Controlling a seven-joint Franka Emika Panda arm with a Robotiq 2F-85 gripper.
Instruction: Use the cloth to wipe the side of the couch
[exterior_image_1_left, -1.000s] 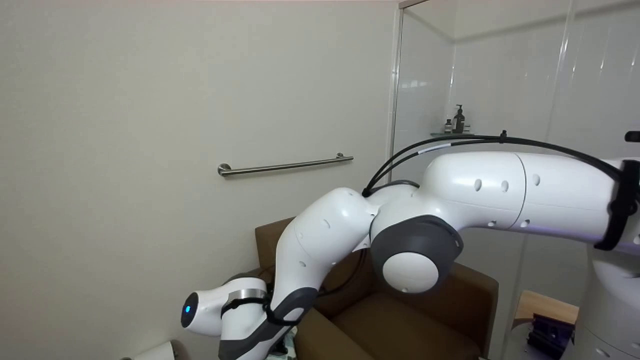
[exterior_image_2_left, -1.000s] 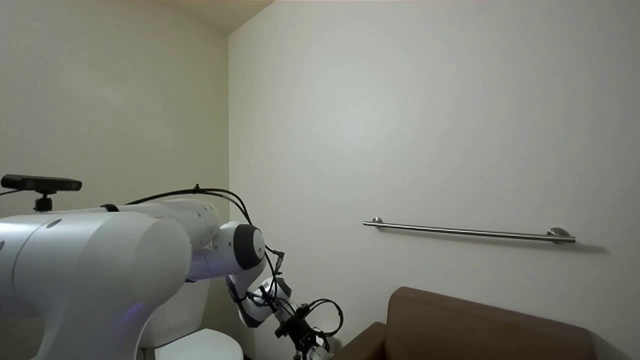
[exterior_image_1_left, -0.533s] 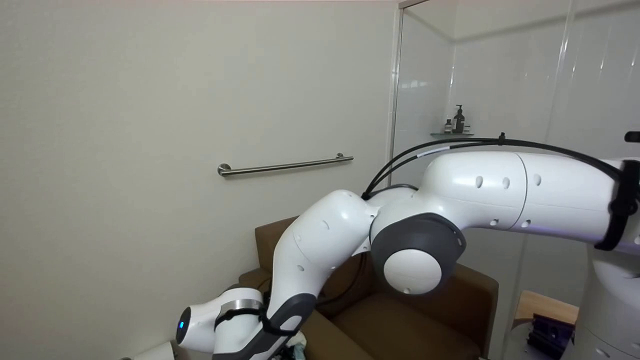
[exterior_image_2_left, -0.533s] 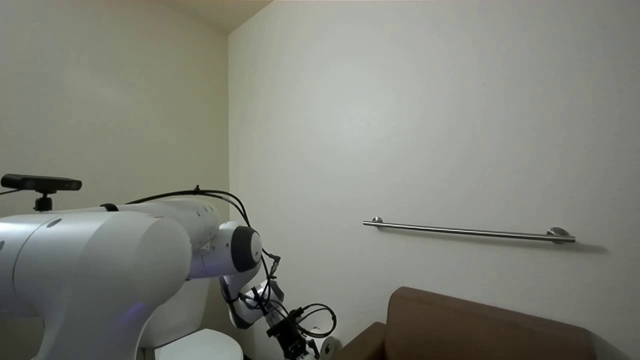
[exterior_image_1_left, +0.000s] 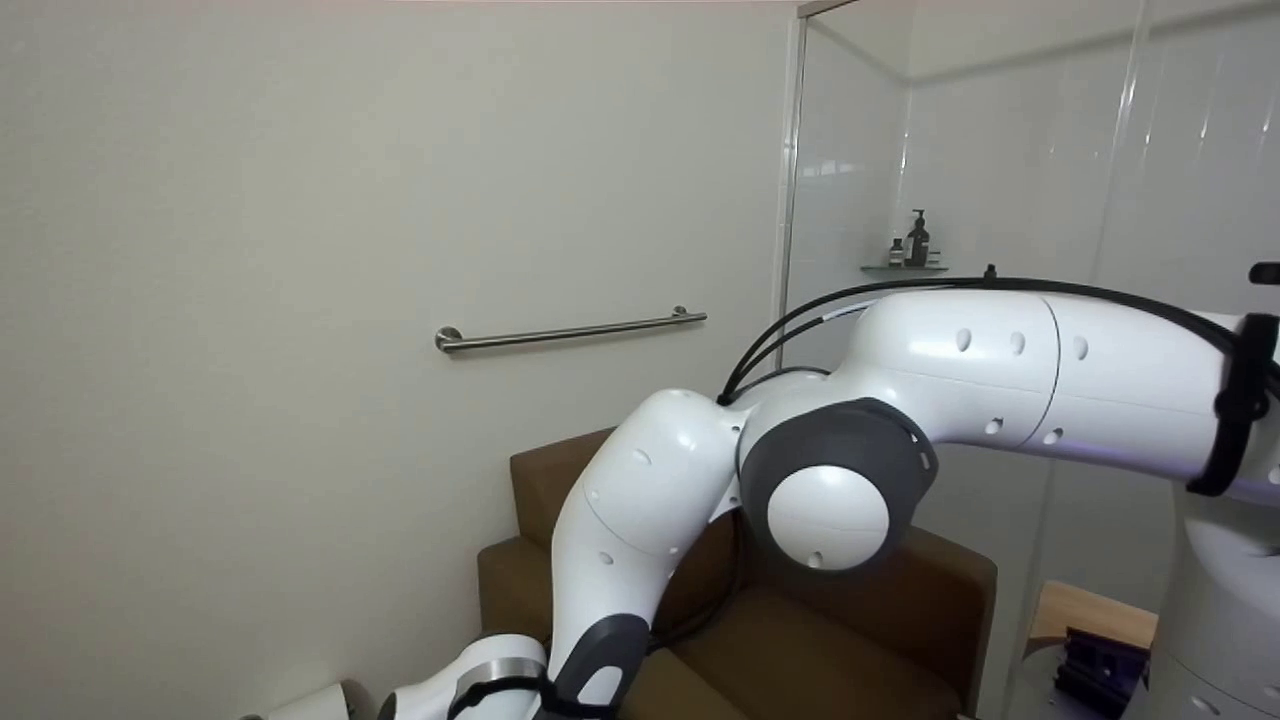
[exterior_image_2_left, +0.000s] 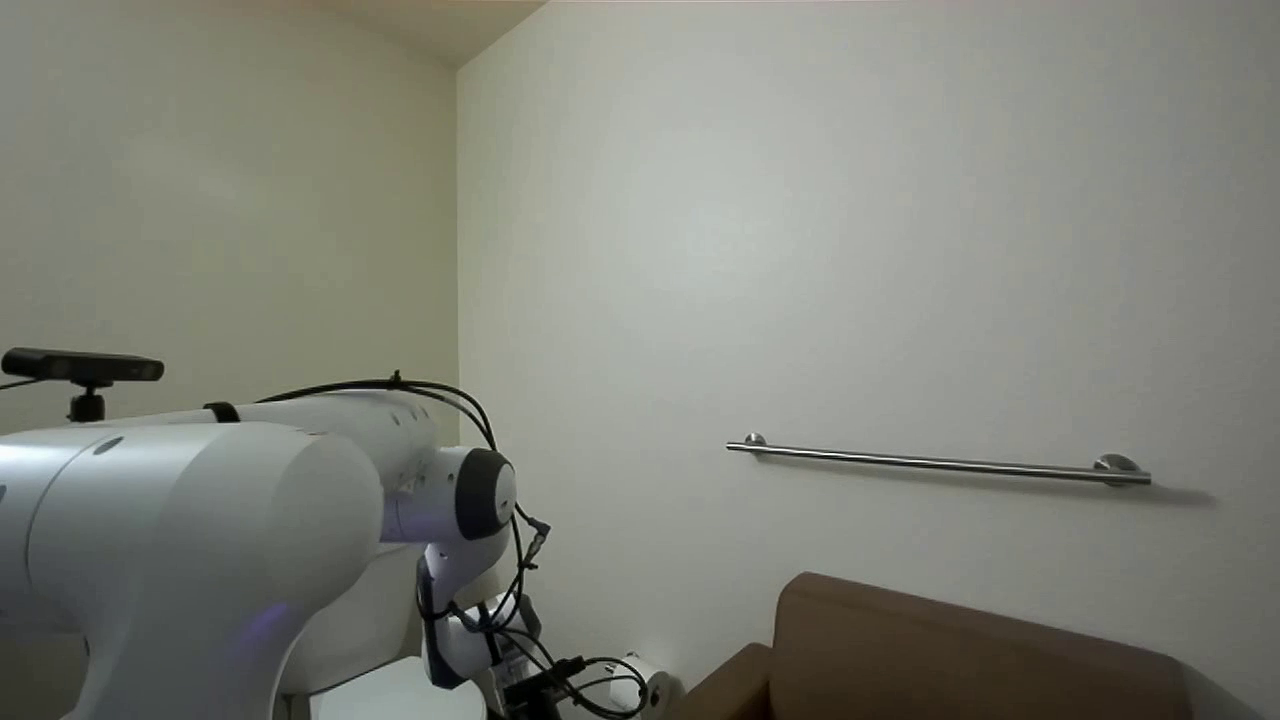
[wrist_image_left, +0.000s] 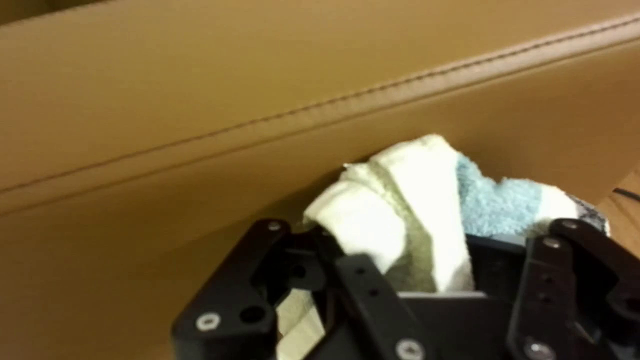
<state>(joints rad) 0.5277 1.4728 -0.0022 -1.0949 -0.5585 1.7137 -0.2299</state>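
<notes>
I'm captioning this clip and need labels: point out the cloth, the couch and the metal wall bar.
Cloth (wrist_image_left: 440, 210), in the wrist view: on a white stripe.
Couch (exterior_image_2_left: 970, 665), in an exterior view: on the backrest.
Metal wall bar (exterior_image_2_left: 938, 463), in an exterior view: middle of its rail.

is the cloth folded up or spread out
Folded and bunched, not spread: in the wrist view the cloth shows thick overlapping layers with rounded folds. Part of it is hidden.
</notes>
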